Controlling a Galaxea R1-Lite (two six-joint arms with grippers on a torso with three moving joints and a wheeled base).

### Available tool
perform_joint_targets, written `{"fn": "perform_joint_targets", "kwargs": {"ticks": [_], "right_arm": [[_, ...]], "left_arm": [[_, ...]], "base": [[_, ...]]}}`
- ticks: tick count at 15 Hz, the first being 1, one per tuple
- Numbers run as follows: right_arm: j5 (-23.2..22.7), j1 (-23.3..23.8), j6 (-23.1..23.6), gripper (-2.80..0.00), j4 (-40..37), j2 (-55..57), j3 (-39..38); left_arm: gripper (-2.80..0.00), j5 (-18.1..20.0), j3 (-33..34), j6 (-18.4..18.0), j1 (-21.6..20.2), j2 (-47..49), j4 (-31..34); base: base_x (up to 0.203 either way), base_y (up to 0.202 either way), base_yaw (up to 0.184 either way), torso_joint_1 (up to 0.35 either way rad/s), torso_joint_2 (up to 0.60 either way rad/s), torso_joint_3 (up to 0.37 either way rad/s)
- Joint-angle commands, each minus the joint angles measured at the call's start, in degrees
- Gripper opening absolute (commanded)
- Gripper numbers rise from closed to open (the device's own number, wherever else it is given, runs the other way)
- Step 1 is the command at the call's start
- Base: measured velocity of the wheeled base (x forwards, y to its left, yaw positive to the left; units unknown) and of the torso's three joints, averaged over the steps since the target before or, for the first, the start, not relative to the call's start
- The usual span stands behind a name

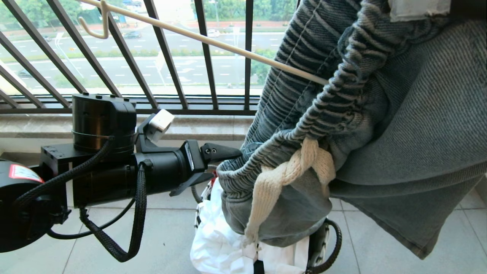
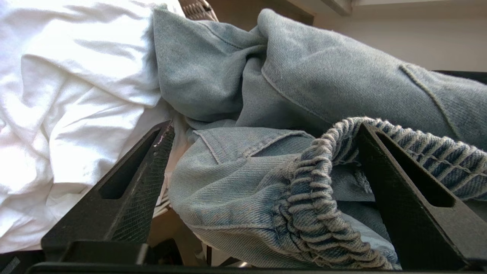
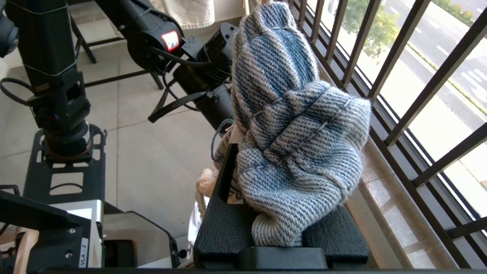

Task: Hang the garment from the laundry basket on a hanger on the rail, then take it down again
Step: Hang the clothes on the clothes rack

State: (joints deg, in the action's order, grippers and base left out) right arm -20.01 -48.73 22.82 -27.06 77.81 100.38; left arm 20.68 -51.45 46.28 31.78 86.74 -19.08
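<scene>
The shorts [image 1: 399, 114] hang lifted at 2 o'clock in the head view, their lower folds trailing into the basket [image 1: 323, 243] at 6 o'clock. The hanger [image 1: 198, 36] slants from 11 o'clock into the waistband [image 1: 331, 110]. The right gripper [image 3: 266, 179] has its jaws clenched on the waistband. The left gripper [image 1: 217, 163] at 9 o'clock has its jaws released, spread around the waistband's lower part. White cloth [image 1: 220, 243] fills the basket.
</scene>
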Motion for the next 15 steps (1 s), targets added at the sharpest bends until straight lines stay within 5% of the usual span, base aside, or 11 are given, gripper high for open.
{"fn": "perform_joint_targets", "kwargs": {"ticks": [1,5,14,15], "right_arm": [[0.06,0.93,0.35,-2.8,-0.1,0.04,0.08],[-0.02,1.35,0.55,-2.8,0.15,0.32,0.08],[0.06,1.35,0.47,-2.8,1.4,-0.05,-0.18],[0.06,1.35,0.47,-2.8,1.34,-0.36,-0.22]], "left_arm": [[0.0,1.05,-1.33,-0.37,0.86,-1.37,4.14],[0.0,1.87,-5.61,-5.09,2.75,-0.22,16.07],[0.0,1.99,-5.7,-5.49,2.32,0.8,16.09],[-2.8,1.91,-5.76,-5.49,1.95,0.73,16.0]], "base": [[0.0,0.0,0.0,0.0,0.0,0.0],[0.0,0.0,0.0,0.0,0.0,0.0],[0.0,0.0,0.0,0.0,0.0,0.0],[0.0,0.0,0.0,0.0,0.0,0.0]]}}
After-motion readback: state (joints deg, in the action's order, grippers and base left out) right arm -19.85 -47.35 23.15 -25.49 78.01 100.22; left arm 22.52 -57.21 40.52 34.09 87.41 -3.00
